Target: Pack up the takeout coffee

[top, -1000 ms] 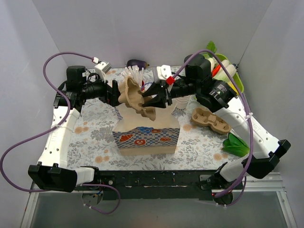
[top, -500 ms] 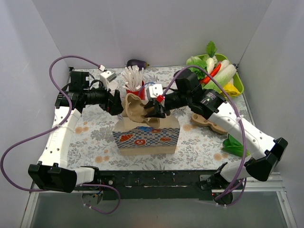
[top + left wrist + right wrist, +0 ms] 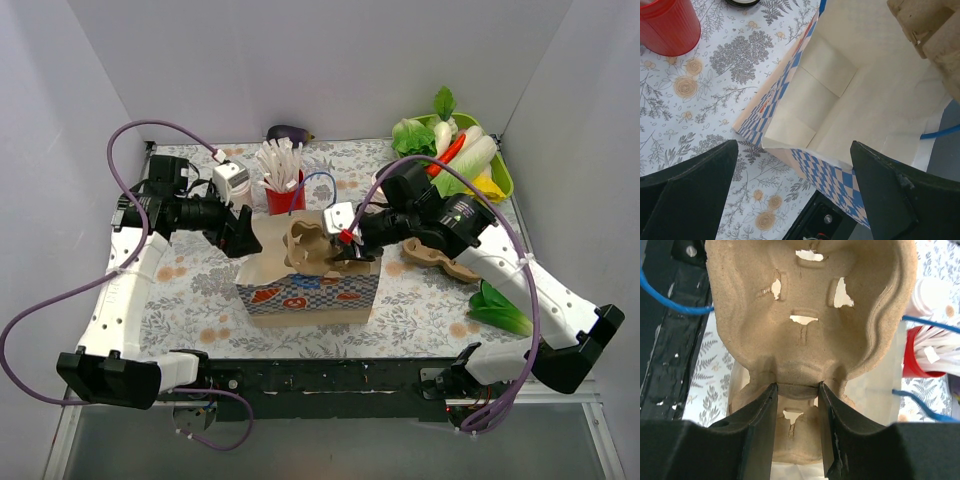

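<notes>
No legible txt, brand or nums. Paper bag (image 3: 308, 297) print: blue checks + red motifs, no lettering readable. Pulp cup carrier (image 3: 810, 305), red cup (image 3: 667, 25): unmarked.

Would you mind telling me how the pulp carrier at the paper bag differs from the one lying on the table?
The held carrier is gripped by the right hand at the mouth of the paper bag; the table carrier lies flat, held by nothing. The held carrier shows mostly from above; the table carrier is partly hidden under the right arm. Both are tan moulded pulp.
</notes>
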